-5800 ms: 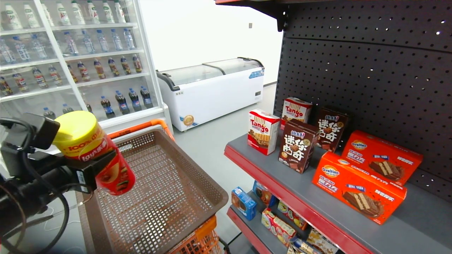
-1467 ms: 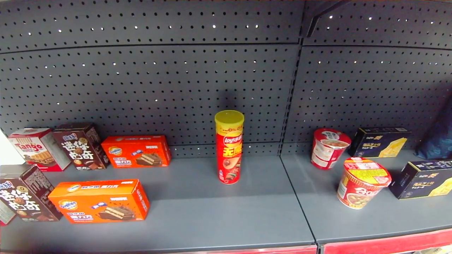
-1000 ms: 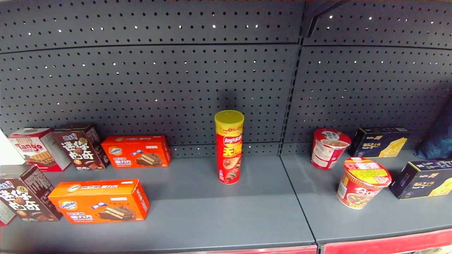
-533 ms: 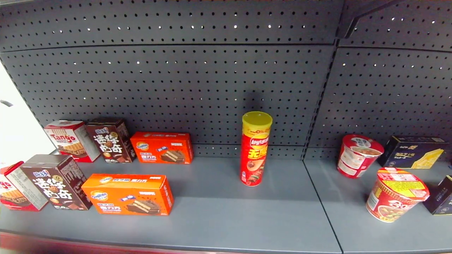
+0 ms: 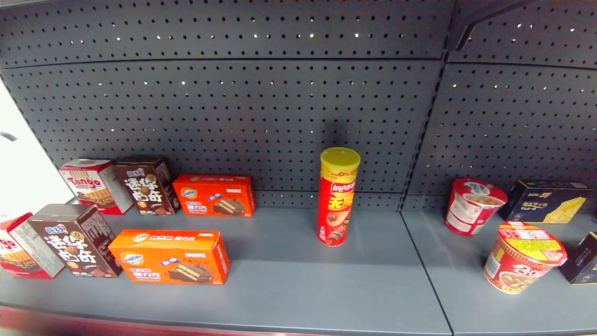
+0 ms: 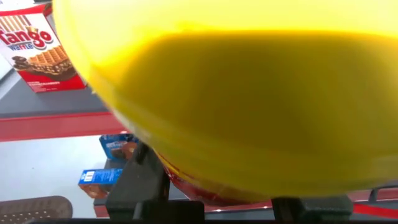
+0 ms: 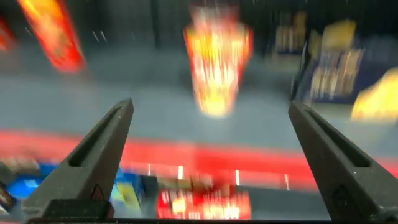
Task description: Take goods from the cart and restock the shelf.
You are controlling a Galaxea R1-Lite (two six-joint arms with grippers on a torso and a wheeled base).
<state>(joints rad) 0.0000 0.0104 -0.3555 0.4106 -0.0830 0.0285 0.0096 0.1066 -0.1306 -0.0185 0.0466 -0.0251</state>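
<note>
A red chips can (image 5: 336, 200) with a yellow lid stands upright near the middle of the grey shelf board (image 5: 303, 284), close to the pegboard back. In the left wrist view a second can's yellow lid (image 6: 236, 93) sits right before the camera, and my left gripper (image 6: 224, 200) is shut on that can. That arm is in front of the shelf's left end, by the wafer-roll box (image 6: 37, 50). My right gripper (image 7: 214, 165) is open with nothing between its fingers, facing the shelf's red front edge (image 7: 186, 158).
Orange wafer boxes (image 5: 170, 256), brown biscuit boxes (image 5: 74, 240) and wafer-roll boxes (image 5: 95, 184) fill the shelf's left part. Two cup noodles (image 5: 522, 256) and dark boxes (image 5: 545, 201) stand on the right. Bare board lies around and before the standing can.
The head camera turned left about half a second ago, so the whole picture slid right. The goods on the shelf have kept their places.
</note>
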